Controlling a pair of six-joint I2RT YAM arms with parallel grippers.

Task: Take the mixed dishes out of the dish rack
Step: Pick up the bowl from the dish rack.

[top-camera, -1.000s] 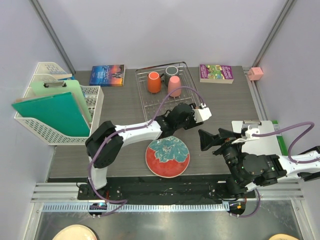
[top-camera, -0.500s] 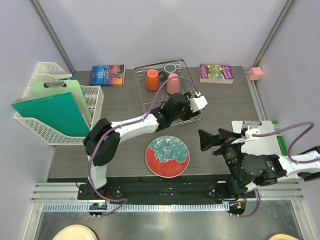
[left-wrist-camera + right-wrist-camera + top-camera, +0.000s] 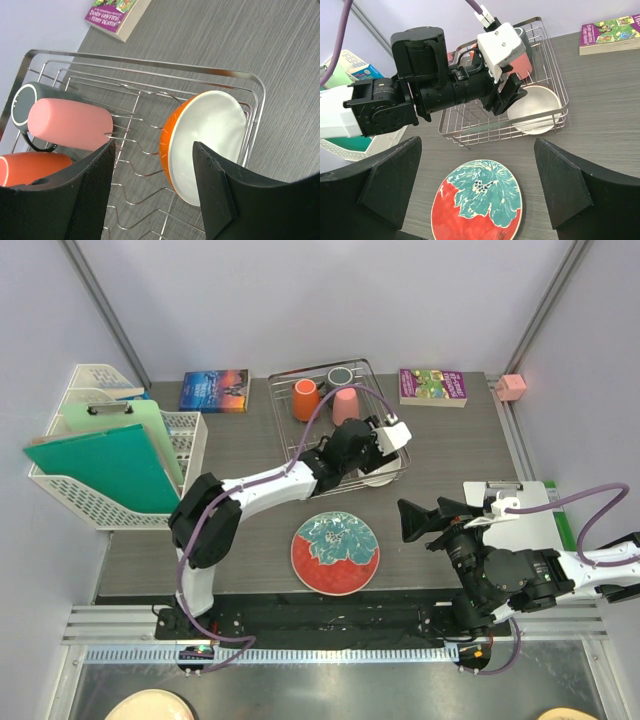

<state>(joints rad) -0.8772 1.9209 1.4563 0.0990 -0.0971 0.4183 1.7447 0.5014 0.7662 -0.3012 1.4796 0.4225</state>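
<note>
The silver wire dish rack (image 3: 290, 445) stands at the back middle. It holds an orange mug (image 3: 305, 400), a pink cup (image 3: 345, 405) and a dark grey mug (image 3: 341, 375) at its far end, and an orange-and-white bowl (image 3: 210, 140) on edge at its near right corner. My left gripper (image 3: 152, 190) is open well above the rack floor, beside the bowl's orange side, not touching it. The teal and red plate (image 3: 335, 553) lies flat on the table in front of the rack. My right gripper (image 3: 480, 185) is open and empty high to the right of the plate.
A white lattice basket (image 3: 110, 490) with green clipboards stands at the left. Books lie at the back left (image 3: 214, 390) and back right (image 3: 433, 386). A pink box (image 3: 511, 387) sits at the far right. A clipboard (image 3: 525, 520) lies by the right arm.
My left gripper has moved away from the plate and farther over the rack, up away from the bowl. The right arm has not moved.
</note>
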